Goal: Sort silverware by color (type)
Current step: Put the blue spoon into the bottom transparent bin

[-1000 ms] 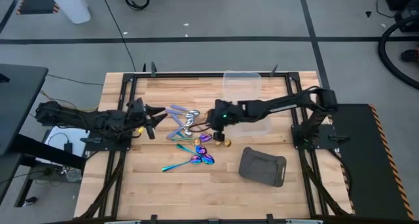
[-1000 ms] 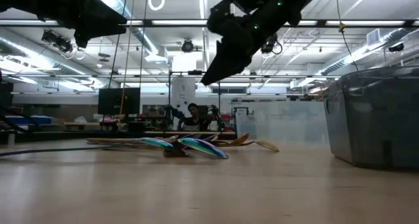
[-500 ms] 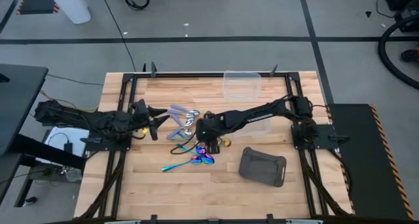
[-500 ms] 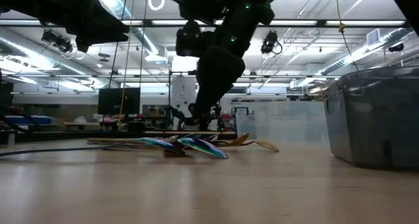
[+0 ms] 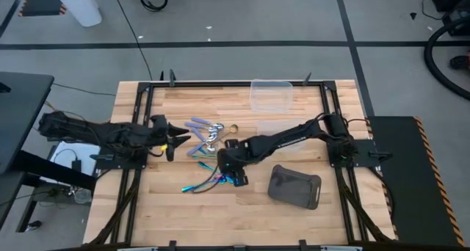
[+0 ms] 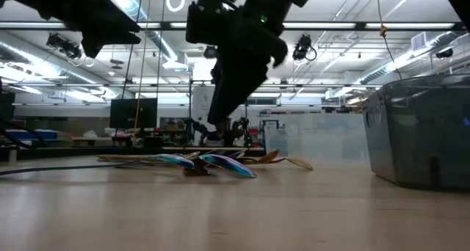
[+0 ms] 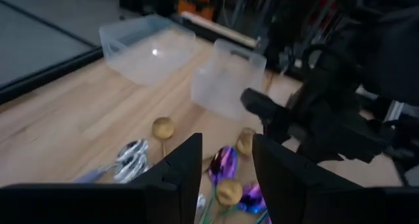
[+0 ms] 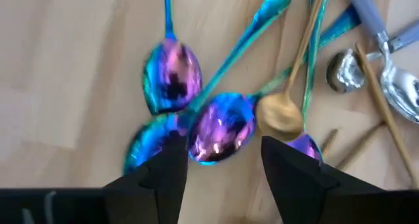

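Silverware lies in a loose heap near the middle of the wooden table, and the right gripper hangs directly above its near end. In the right wrist view its two dark fingers stand parted with open space between them, gripping nothing; straight below sit the iridescent spoons, three teal-purple bowls crowded together with their slim handles fanning away. A gold spoon rests with its bowl touching the rainbow bowls, its handle crossing the teal handles. Just beyond lie the lilac-handled silver spoons, bowls shining beside thin gold handles.

From above, the dark grey tray sits on the near right part of the table, just beside the right gripper. The heap stretches from the rainbow pieces at the near side to the lilac-handled ones at the far side. The left gripper hovers at the heap's left edge, close to the lilac handles; its fingers are spread apart and empty, framing the gold and rainbow bowls in the left wrist view.

Farther back, a clear plastic tub stands at the table's far edge. The left wrist view shows a second tub nearer the right arm.
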Available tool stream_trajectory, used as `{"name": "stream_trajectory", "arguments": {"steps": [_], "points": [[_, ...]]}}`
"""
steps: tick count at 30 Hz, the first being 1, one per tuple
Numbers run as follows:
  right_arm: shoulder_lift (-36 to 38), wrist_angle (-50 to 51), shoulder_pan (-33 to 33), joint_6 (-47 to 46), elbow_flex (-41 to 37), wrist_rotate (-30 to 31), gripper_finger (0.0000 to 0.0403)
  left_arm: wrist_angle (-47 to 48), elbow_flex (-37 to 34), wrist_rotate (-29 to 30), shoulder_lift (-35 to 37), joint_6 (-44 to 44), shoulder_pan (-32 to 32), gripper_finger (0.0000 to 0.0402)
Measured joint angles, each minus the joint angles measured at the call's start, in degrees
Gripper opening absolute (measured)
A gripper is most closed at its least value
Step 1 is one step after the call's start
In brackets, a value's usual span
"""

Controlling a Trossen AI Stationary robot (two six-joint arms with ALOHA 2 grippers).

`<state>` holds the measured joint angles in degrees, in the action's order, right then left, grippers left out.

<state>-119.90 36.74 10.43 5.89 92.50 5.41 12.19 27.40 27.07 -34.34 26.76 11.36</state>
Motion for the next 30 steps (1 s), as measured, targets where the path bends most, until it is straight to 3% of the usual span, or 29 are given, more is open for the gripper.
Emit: {"name": "stream_trajectory", "arguments": {"steps": [3, 11, 16, 30], "points": [[0.0, -2.23, 2.11, 3.33, -2.27, 3.78, 0.0203, 2.9, 3.22, -0.14, -3.38, -1.45, 0.12, 0.0142], [0.0, -5.04, 3.86, 12.64, -4.57, 11.84, 0.0203, 3.57, 6.23, -7.51, -10.74, -9.14, 0.12, 0.0141], [0.0, -7.28, 4.02, 20.33, -7.99, 14.3, 0.0195, 6.16, 6.23, -12.29, -14.24, -6.0, 1.4, 0.0141], [0.02, -19.69, 4.1, 36.11, -13.33, 14.62, 0.0155, 7.1, 6.19, -12.31, -18.21, 6.71, 9.87, 0.0141]]}}
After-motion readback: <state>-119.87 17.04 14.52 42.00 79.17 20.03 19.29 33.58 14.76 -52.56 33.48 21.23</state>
